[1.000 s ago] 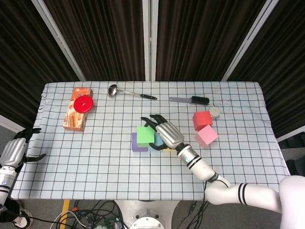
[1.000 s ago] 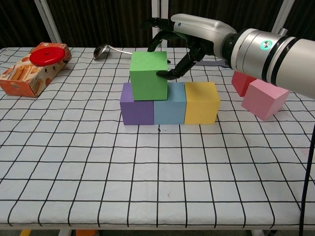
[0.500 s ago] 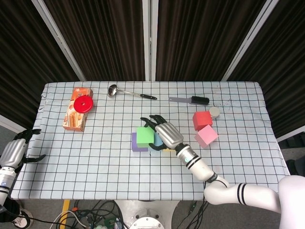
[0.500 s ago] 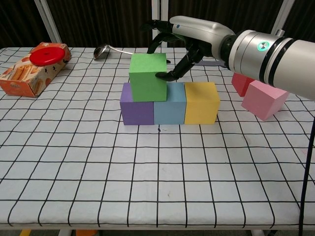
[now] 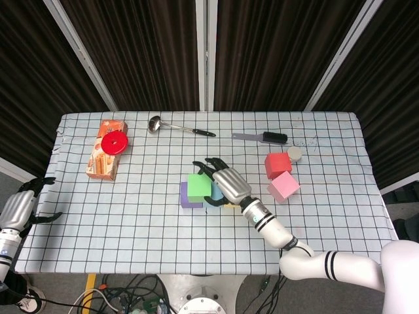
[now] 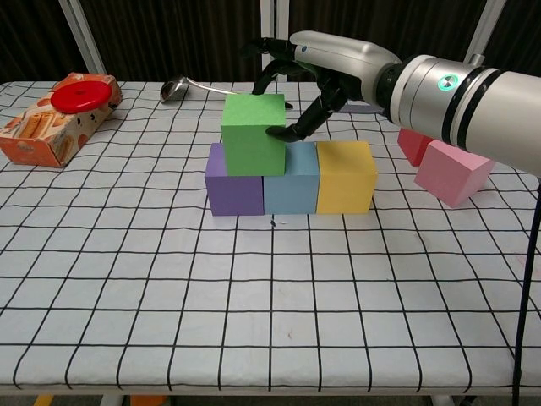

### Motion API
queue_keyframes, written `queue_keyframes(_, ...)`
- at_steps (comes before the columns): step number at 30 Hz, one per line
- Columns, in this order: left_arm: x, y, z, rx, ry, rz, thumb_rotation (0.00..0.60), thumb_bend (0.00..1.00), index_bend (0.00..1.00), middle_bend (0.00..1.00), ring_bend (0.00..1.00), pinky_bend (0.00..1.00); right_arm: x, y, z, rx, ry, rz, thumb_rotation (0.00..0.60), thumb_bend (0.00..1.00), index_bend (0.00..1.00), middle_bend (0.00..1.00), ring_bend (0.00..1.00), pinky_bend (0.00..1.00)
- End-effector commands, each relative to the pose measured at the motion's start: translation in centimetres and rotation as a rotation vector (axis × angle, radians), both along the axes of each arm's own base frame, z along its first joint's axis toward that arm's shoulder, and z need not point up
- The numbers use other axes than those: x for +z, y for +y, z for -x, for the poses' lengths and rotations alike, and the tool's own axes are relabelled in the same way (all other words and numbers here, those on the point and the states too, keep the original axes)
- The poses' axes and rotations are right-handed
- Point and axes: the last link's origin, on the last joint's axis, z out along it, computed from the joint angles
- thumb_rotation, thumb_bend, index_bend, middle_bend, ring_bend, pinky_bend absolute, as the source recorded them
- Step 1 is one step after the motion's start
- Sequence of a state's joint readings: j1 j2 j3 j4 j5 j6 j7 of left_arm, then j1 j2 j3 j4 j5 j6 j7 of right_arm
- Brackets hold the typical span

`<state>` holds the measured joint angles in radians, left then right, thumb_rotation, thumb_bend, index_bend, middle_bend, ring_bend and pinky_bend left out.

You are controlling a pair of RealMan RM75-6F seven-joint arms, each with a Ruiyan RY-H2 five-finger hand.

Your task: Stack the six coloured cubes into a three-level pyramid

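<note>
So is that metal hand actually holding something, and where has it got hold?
Yes: the right hand pinches the green foam cube by its right side and back top edge.

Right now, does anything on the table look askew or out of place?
The pink cube sits tilted, leaning against the red cube. The green cube, held by the right hand, sits over the purple-blue seam as intended.

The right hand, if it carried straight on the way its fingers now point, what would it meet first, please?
Nothing new: the right hand already touches the green cube, which rests on the purple cube and blue cube. Pushing on would probably shove it leftward off them; beyond, the table looks free.
</note>
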<state>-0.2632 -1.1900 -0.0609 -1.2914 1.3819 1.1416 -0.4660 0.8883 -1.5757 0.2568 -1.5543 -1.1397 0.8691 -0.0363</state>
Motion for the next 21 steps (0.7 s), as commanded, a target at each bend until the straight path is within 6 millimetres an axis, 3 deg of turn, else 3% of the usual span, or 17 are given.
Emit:
queue_keyframes(1,0.0,0.0,0.0,0.0,-0.001,0.0,0.6,0.13,0.17,0.19,0.09,0.11,0.0,0.0,0.1,-0.005,0.006,-0.004,0.6,0.26,0.0,0.24,0.0,0.0)
queue_keyframes(4,0.0,0.0,0.0,0.0,0.0,0.001,0.6,0.13,0.17,0.19,0.09,0.11,0.1,0.0,0.2,-0.01,0.011,-0.007,0.6,0.18,0.0,0.17,0.0,0.0)
queue_keyframes(10,0.0,0.1,0.0,0.002,-0.003,-0.002,0.6,0.13,0.17,0.19,0.09,0.11,0.2,-0.1,0.1,-0.014,0.007,-0.012,0.6,0.13,0.0,0.07,0.0,0.0)
queue_keyframes(16,0.1,0.1,-0.1,0.001,-0.009,-0.005,0.6,0.13,0.17,0.19,0.09,0.11,1.1,-0.1,0.0,-0.013,-0.016,0.001,0.6,0.12,0.0,0.05,0.0,0.0)
queue_keyframes(21,0.3,0.1,-0.2,-0.001,-0.017,-0.011,0.6,0.13,0.17,0.19,0.09,0.11,3.3,-0.4,0.5,-0.01,-0.019,0.057,0.6,0.12,0.0,0.05,0.0,0.0)
